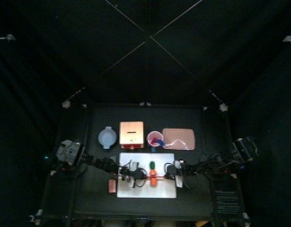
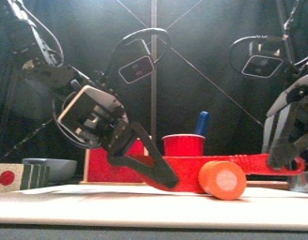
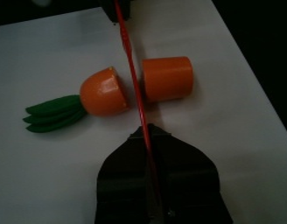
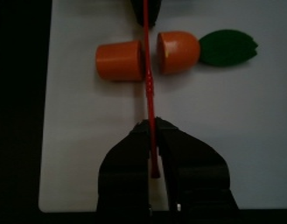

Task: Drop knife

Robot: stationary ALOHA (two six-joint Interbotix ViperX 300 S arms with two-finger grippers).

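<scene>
A thin red knife, seen edge-on, stands in the gap between two halves of an orange toy carrot on the white cutting board. The leafy half lies on one side of the blade and the plain half on the other. My left gripper is shut on one end of the knife. My right gripper is shut on the other end of the knife. In the front view one carrot half lies on the board between both grippers.
Behind the board stand a grey bowl, an orange box, a red cup and a pink tray. A small red item lies left of the board. The table's edges are close on all sides.
</scene>
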